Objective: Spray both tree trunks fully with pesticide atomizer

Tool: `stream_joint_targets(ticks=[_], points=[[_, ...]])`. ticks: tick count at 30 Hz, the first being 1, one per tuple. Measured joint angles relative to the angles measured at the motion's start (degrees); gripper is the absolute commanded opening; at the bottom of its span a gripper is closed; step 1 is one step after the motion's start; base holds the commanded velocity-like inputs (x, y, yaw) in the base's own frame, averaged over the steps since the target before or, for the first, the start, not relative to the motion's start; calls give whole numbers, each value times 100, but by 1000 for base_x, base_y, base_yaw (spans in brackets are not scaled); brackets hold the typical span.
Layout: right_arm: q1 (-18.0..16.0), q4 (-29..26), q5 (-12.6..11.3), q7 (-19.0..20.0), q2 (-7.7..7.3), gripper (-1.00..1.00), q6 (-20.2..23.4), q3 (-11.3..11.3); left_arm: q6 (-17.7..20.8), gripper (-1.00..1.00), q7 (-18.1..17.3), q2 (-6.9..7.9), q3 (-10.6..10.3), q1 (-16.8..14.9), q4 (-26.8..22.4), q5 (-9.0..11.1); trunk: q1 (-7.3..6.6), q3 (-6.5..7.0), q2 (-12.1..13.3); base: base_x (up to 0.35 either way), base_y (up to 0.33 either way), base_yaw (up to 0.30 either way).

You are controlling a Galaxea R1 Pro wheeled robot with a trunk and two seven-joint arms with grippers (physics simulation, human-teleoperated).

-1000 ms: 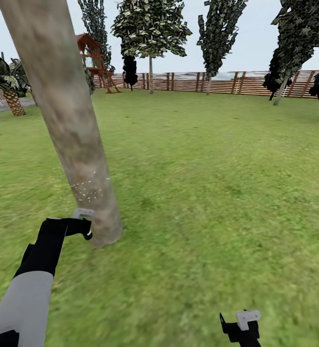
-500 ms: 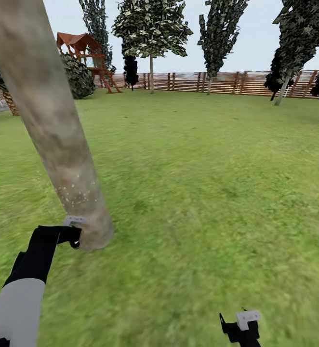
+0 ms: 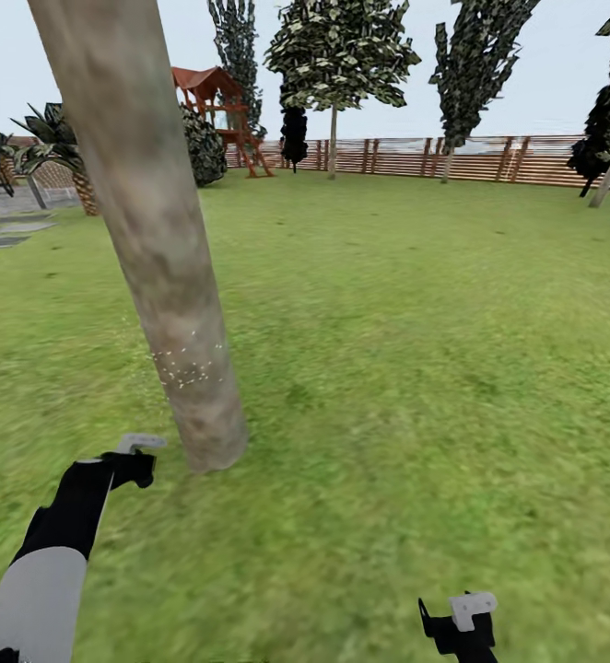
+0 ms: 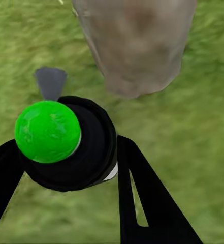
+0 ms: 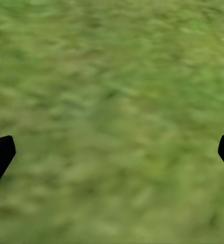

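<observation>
— Where's the pesticide atomizer (image 4: 66, 145), and have you got it?

— My left gripper (image 4: 66, 152) has it: the two black fingers (image 4: 142, 198) sit either side of a dark round bottle. Its top looks bright green in the left wrist view, not red, so I go by the shape and where it sits. In the head view the left gripper (image 3: 132, 460) hovers low over the grass, just beside the foot of the near tree trunk (image 3: 158, 239) but apart from it.

— And your other hand?

— My right gripper (image 3: 460, 624) hangs low over the lawn (image 3: 416, 350) with nothing in it; its fingertips (image 5: 0, 152) stand wide apart at the edges of the right wrist view, grass between them.

— How far along are you?

— The pick-up is done. On this trunk I see a small patch of pale specks low down, which I take for spray; the bark above and below looks bare, so I judge the covering barely begun. The second tree (image 3: 334, 64), with the light-green crown, stands well away by the wooden fence (image 3: 489, 157), and I can't tell any spray on it from here

— So what's left?

— Most of it, I reckon: the rest of this trunk, then the far one
</observation>
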Motion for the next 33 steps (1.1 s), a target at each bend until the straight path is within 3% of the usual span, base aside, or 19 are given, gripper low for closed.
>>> stream_joint_targets(ticks=[5, 9, 13, 17, 21, 25, 33], points=[[0, 0, -8, -7, -8, 100, 0, 1, -138, -100, 14, -95, 2, 8, 217, 139, 0, 0, 0, 158, -102, 46], [0, 0, -9, -7, -15, 100, 0, 0, -160, -100, 16, -101, -33, 7, 365, 125, 0, 0, 0, 237, -162, 1], [0, 0, -8, -9, -23, 100, 0, -3, -172, -100, 67, -41, -26, 17, 398, 102, 0, 0, 0, 241, -171, 0], [0, 0, -8, -9, -26, 100, 0, -8, -529, -100, 76, -24, -16, 37, 416, 97, 0, 0, 0, 177, -218, 0], [0, 0, -8, -9, -21, 100, 0, -3, -550, -100, 189, -3, -7, 77, 417, 91, 0, 0, 0, 21, -268, 15], [0, 0, -8, -9, -14, 100, 0, 0, -499, -100, 481, -4, -8, 149, 416, 88, 0, 0, 0, 1, -272, 218], [0, 1, -9, -7, 26, 100, 0, 0, -475, -100, 514, -29, -8, 345, 400, 123, 0, 0, 0, 0, -73, 212]])
